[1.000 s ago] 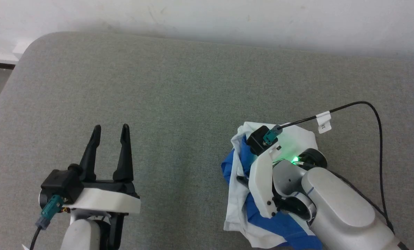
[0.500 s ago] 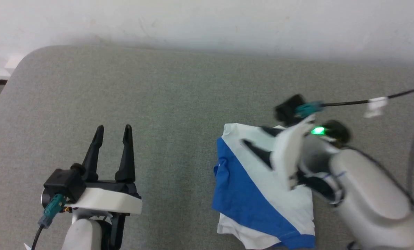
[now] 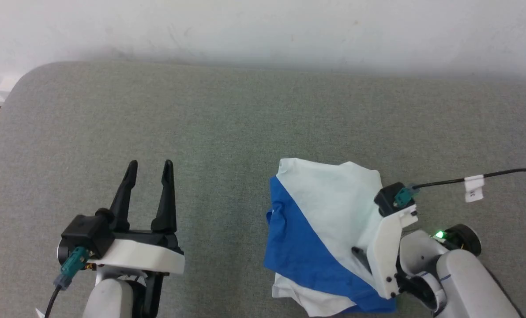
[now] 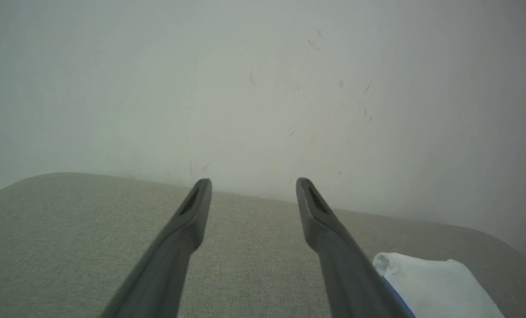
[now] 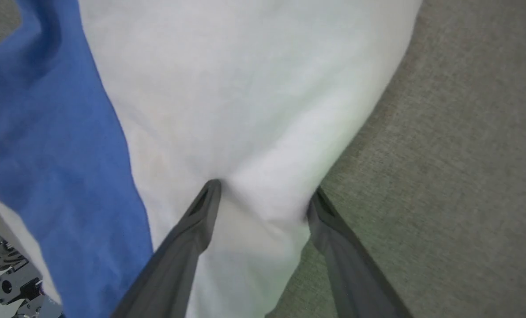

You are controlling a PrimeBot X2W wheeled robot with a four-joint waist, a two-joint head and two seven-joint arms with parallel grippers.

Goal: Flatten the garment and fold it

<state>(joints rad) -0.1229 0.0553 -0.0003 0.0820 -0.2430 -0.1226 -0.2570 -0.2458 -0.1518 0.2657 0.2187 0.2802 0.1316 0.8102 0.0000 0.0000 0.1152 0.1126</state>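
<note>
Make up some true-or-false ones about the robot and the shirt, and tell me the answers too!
1. The left gripper is open above the grey surface. True.
2. The garment is red and white. False: it is blue and white.
3. The right gripper has its fingers apart, with their tips on the garment's white part. True.
4. The garment lies spread out flat. False: it is folded up, with layers overlapping.
5. The left gripper holds a sleeve. False: it holds nothing.

You have one shirt [image 3: 329, 207] and one grey table [image 3: 227, 123]. You have two grippers, the left gripper [image 3: 150, 164] and the right gripper [image 5: 264, 187], each with two dark fingers [image 4: 179, 247], four in all. You see one green light [image 3: 438, 234] and one white tag [image 3: 473, 188].
</note>
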